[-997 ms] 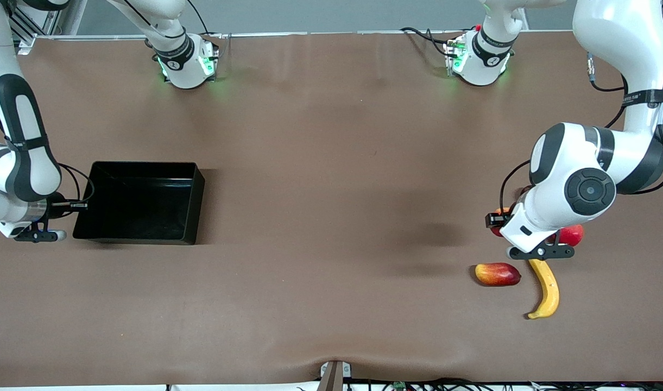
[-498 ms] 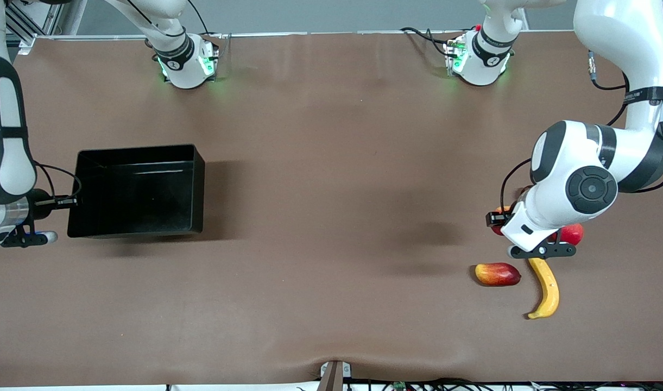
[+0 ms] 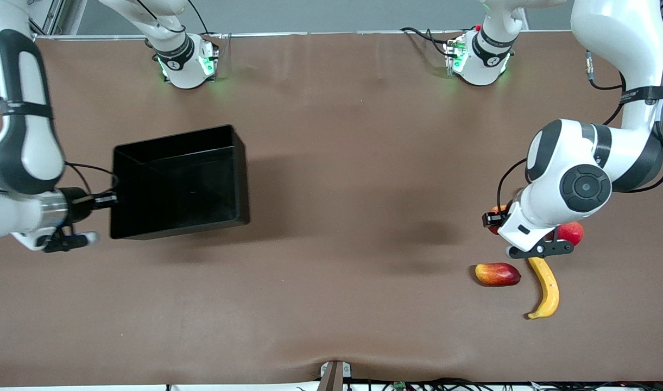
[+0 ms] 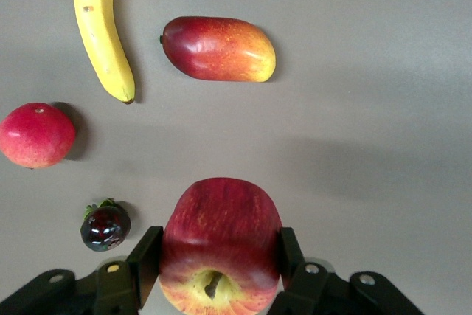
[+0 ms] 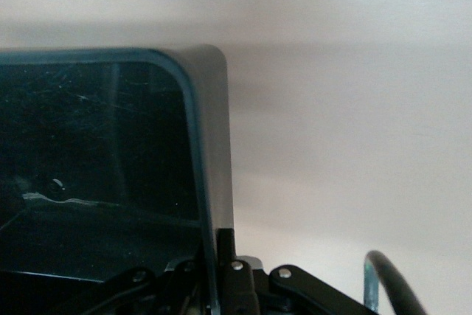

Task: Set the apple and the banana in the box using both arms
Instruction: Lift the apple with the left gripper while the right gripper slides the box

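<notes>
The left tool (image 4: 214,274) pinched the apple (image 4: 220,241) between its fingers, high above the desk (image 3: 336,217) at the left arm's end. The right tool (image 3: 104,201) was pressed together on the wall of the box (image 3: 180,183), which it held tilted and raised toward the right arm's end. Apple and box were well apart, so the gap along the desk between them looked like what the next move had to close. The banana (image 3: 546,288) lay on the desk near the left tool, its long axis running toward the front camera, beside a mango (image 3: 497,274).
</notes>
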`<act>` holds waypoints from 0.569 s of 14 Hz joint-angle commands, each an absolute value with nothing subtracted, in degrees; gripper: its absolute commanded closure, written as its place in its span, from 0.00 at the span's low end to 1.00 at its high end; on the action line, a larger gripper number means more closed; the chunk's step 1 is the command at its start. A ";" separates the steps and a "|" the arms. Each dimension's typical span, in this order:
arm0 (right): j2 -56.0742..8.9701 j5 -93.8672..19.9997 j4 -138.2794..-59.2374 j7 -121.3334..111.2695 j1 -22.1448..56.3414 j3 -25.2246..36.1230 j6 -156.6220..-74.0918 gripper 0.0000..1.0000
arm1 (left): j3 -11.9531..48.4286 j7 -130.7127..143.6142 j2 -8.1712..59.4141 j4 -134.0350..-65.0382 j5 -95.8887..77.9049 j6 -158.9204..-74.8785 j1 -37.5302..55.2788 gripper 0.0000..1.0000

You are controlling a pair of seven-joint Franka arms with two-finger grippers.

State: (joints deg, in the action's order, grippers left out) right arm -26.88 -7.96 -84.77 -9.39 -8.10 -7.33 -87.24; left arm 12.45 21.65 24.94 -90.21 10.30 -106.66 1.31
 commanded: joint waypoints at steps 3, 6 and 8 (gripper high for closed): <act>-25.57 -10.10 -84.64 6.83 4.99 -7.03 -89.45 1.00 | 12.57 22.76 22.86 -90.70 11.60 -104.42 1.32 1.00; -26.71 -11.25 -85.16 14.29 12.45 -6.94 -96.12 1.00 | 12.13 22.94 21.97 -90.70 13.17 -103.27 1.06 1.00; -29.52 -12.82 -84.90 20.63 16.59 -7.03 -101.66 1.00 | 12.13 23.20 22.15 -90.70 14.06 -102.92 1.23 1.00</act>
State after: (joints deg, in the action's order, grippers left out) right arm -27.66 -10.06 -85.25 16.24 13.62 -7.59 -98.14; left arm 12.07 22.28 23.41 -90.10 12.33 -104.07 1.20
